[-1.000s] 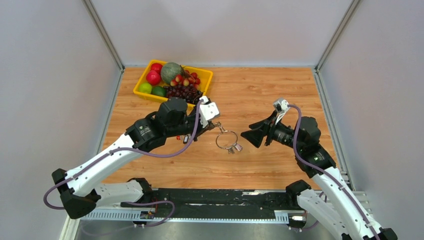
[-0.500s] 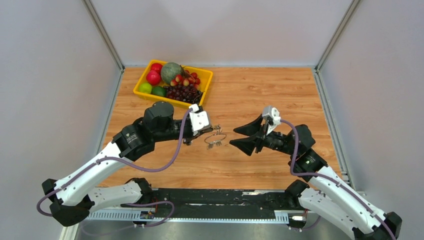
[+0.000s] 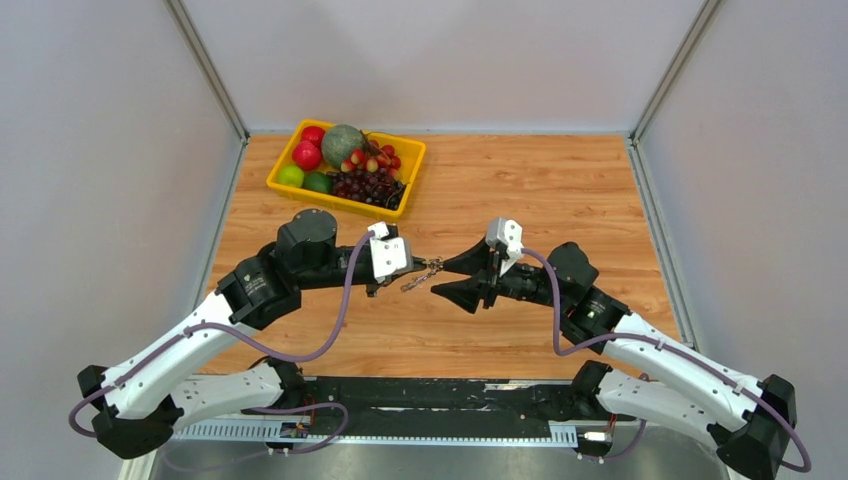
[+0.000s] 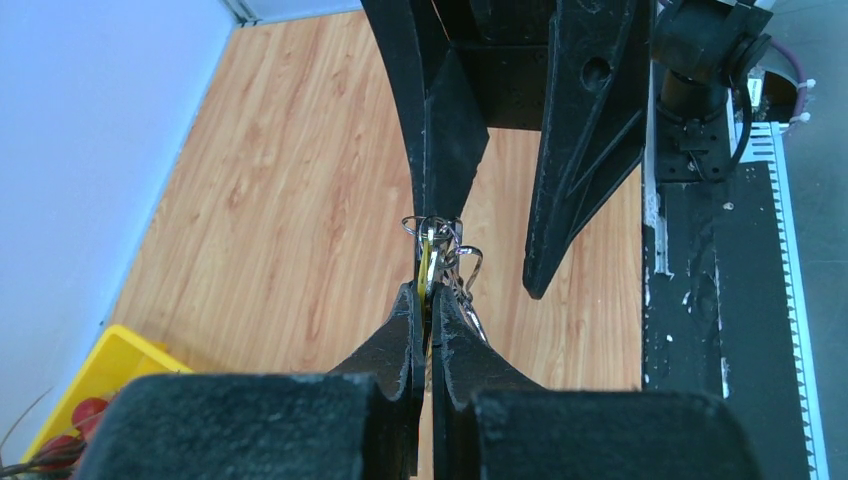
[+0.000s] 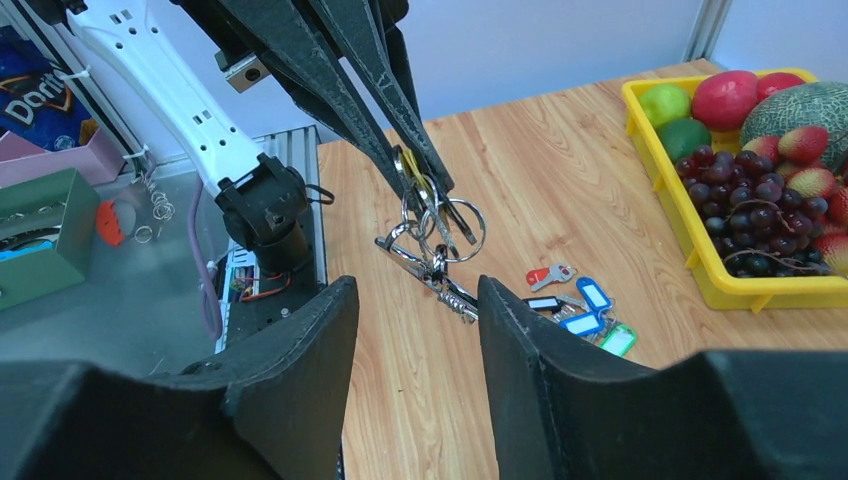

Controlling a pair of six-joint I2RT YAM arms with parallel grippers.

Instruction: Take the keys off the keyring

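Note:
My left gripper [image 4: 428,292] is shut on the silver keyring [image 4: 441,238], held edge-on above the wooden table. In the right wrist view the keyring [image 5: 448,222] hangs from the left gripper's black fingertips [image 5: 420,170], with small silver keys [image 5: 440,282] dangling below it. My right gripper [image 5: 418,290] is open, its fingers on either side of those hanging keys and not touching them. From above, the left gripper [image 3: 404,270] and right gripper [image 3: 442,278] meet tip to tip around the keyring [image 3: 424,270]. Loose tagged keys lie on the table: red [image 5: 545,275], blue [image 5: 595,294], green [image 5: 618,340].
A yellow tray [image 3: 283,160] with fruit and grapes stands at the back left of the table. Grey walls enclose the table on three sides. The black mounting rail [image 3: 440,395] runs along the near edge.
The right arm has closed in toward the table's middle. The left gripper raised the keyring a little and turned it edge-on. The right gripper moved left up to it and its fingers narrowed.

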